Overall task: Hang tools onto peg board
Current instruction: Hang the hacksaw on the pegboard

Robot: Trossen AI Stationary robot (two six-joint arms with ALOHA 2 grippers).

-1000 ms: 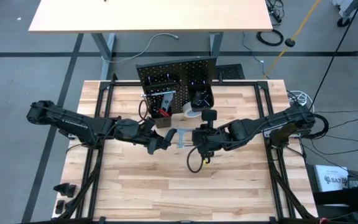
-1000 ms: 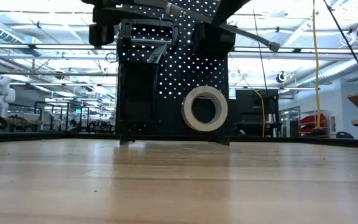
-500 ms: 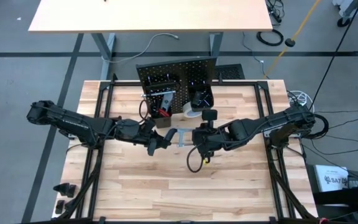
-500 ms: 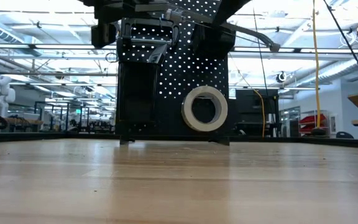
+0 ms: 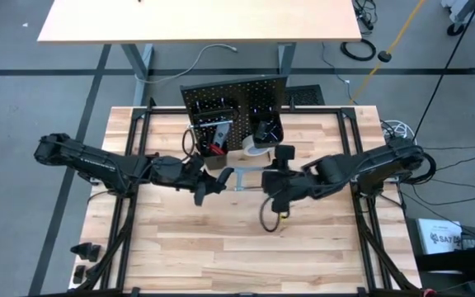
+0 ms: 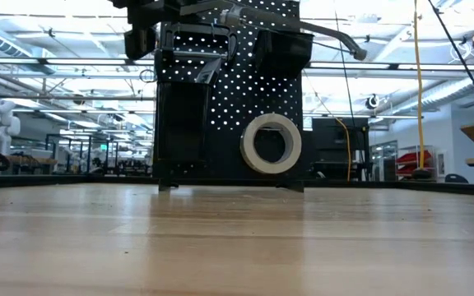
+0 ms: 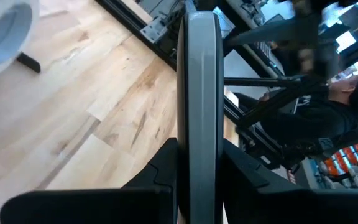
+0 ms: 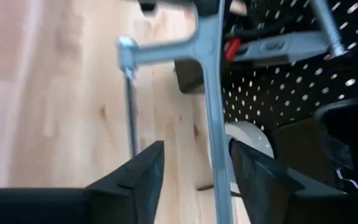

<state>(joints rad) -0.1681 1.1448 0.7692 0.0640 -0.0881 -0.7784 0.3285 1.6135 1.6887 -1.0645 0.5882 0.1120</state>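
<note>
Mid-handover: left gripper (image 5: pixel 207 185) pinched the grey bar clamp (image 5: pixel 246 172); right gripper (image 5: pixel 272 183), apparently spread (blurry), was letting go; the clamp needed a hook on the peg board (image 5: pixel 233 101) at twelve o'clock.

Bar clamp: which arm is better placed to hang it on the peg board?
Left, probably. The left gripper is shut on the grey bar clamp; the right gripper has its fingers open, clear of its bar.

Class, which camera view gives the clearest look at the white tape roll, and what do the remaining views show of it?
The low view: the white tape roll stands face-on against the peg board, its ring and hole fully visible. The high view shows it small, from above. The left wrist view catches it cut off at a corner; the right wrist view shows a part behind a metal bar.
</note>
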